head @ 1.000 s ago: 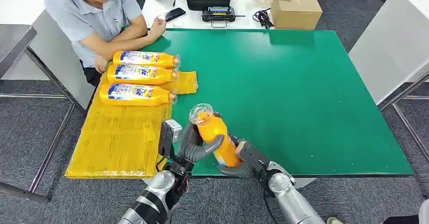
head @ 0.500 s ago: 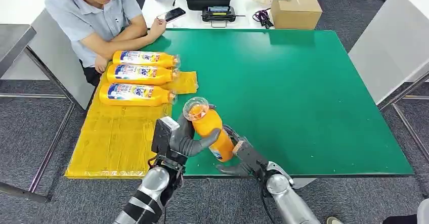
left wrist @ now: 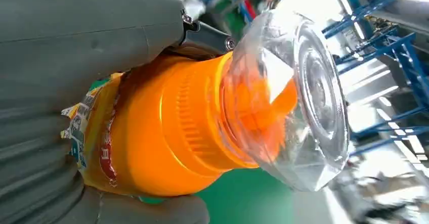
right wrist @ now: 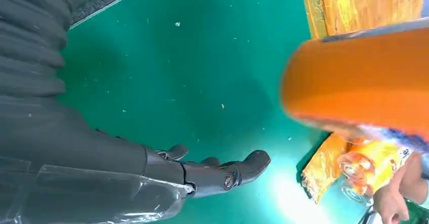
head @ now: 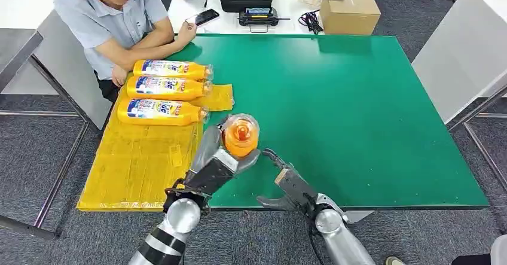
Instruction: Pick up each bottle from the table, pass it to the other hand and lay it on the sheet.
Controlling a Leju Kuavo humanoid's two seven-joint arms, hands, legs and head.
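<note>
Orange bottle [head: 240,135] clasped in your left hand [head: 216,164], clear cap toward camera, held above green table [head: 359,115] beside yellow sheet [head: 140,160]. Right hand [head: 291,184] released, fingers spread, near table's front edge, just apart from bottle. Wide bare green to your right. On sheet's far end, three bottles [head: 162,88] lying side by side. Person [head: 113,20] seated at far left corner, forearm near those bottles.

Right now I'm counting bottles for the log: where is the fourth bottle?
In the head view, the left robot hand holds the fourth bottle above the green table, right of the yellow sheet.
</note>
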